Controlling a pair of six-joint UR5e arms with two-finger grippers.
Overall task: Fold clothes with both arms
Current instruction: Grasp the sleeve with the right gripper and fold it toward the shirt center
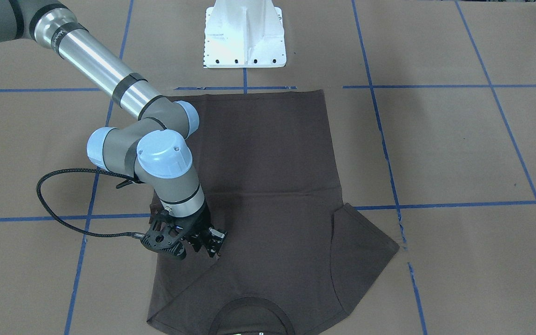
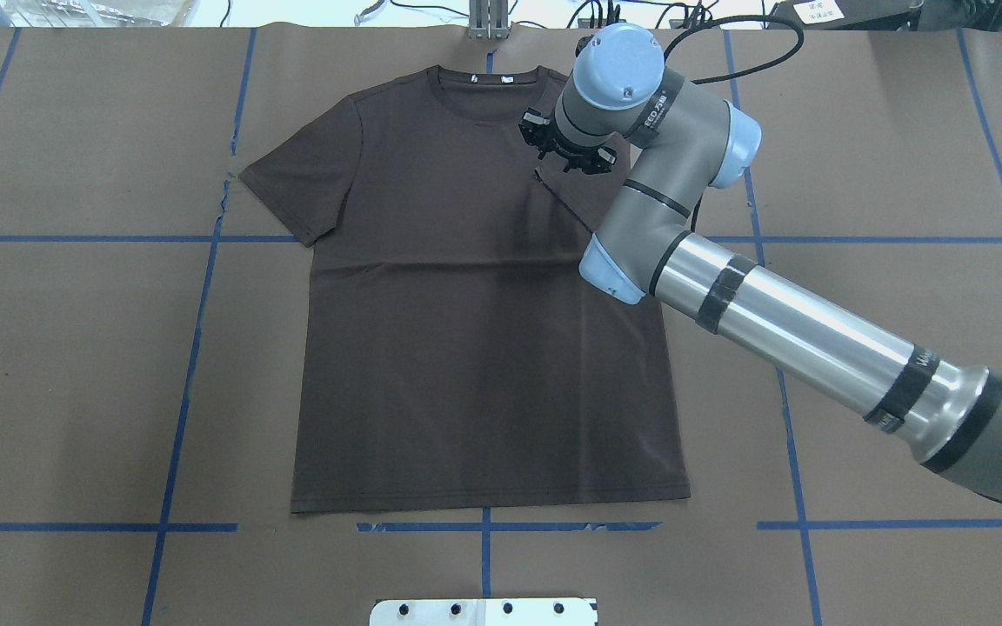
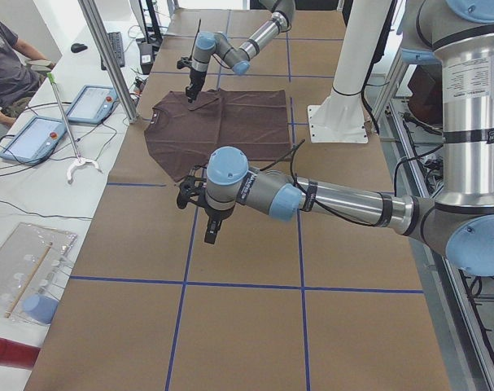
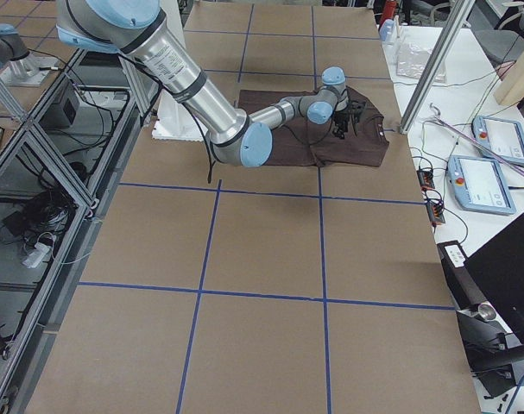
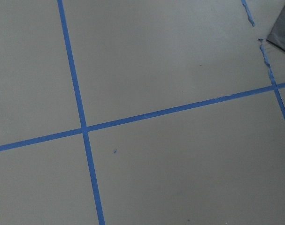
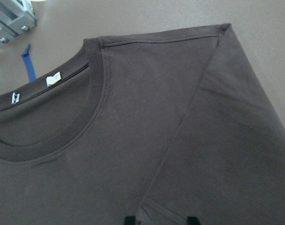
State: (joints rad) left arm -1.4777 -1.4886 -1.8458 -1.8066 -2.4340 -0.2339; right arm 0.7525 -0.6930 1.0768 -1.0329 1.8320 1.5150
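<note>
The dark brown T-shirt [image 2: 466,330] lies flat on the brown paper with its collar [image 6: 86,136] at the far edge. One sleeve is spread out [image 2: 292,187]. The other is folded in over the chest [image 1: 189,288]. My right gripper [image 2: 569,161] hangs low over that folded sleeve near the shoulder. In the right wrist view its fingertips [image 6: 128,219] stand apart, open, with the sleeve hem between them. My left gripper [image 3: 212,236] points down over bare paper beside the shirt; I cannot tell its state. The left wrist view catches only a sleeve corner [image 5: 283,33].
The white pedestal base [image 1: 244,37] stands just past the shirt's hem. Blue tape lines [image 2: 205,287] grid the paper. Along the table's far side are an aluminium post [image 3: 108,57], tablets [image 3: 92,102] and a seated person [image 3: 6,65].
</note>
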